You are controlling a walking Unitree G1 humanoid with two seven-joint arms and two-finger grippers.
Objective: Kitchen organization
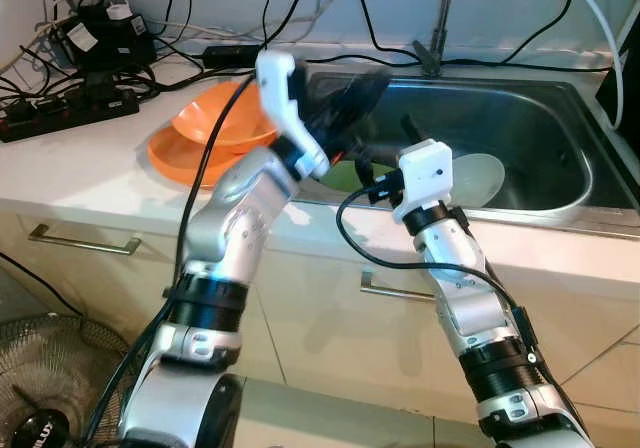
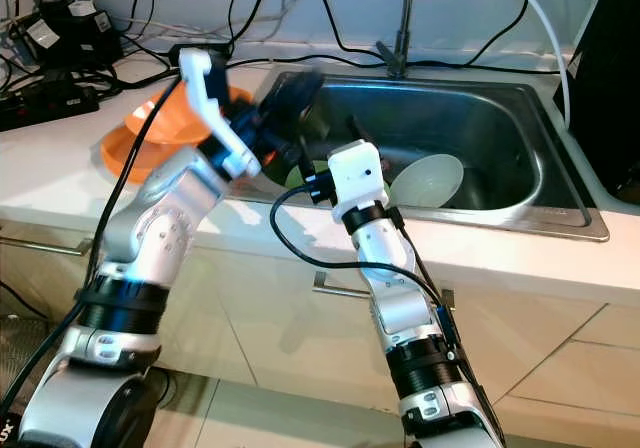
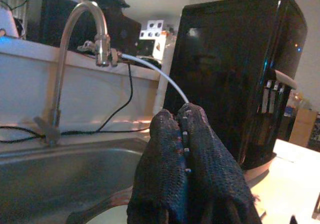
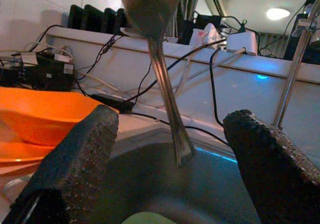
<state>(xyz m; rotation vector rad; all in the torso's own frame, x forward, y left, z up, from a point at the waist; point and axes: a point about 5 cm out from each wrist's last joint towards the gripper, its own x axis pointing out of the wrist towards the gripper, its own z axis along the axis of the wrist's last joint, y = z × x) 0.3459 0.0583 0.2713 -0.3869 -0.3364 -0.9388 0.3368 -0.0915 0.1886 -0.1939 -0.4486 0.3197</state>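
Two hands over the sink (image 1: 560, 98): left hand (image 3: 186, 134) clenched on a spoon (image 4: 162, 74); right hand (image 4: 170, 169) released just below it.

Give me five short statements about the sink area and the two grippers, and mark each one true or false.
1. The orange bowls sit on the counter beside the sink. True.
2. The right gripper is clamped shut on a plate. False: its fingers stand wide apart, with a metal utensil hanging between them, touching neither.
3. A pale round dish lies inside the steel sink. True.
4. The left gripper has its fingers spread wide. False: its black fingers are pressed together.
5. The faucet stands at the front edge of the sink, nearest the robot. False: it rises from the back rim, by the wall.
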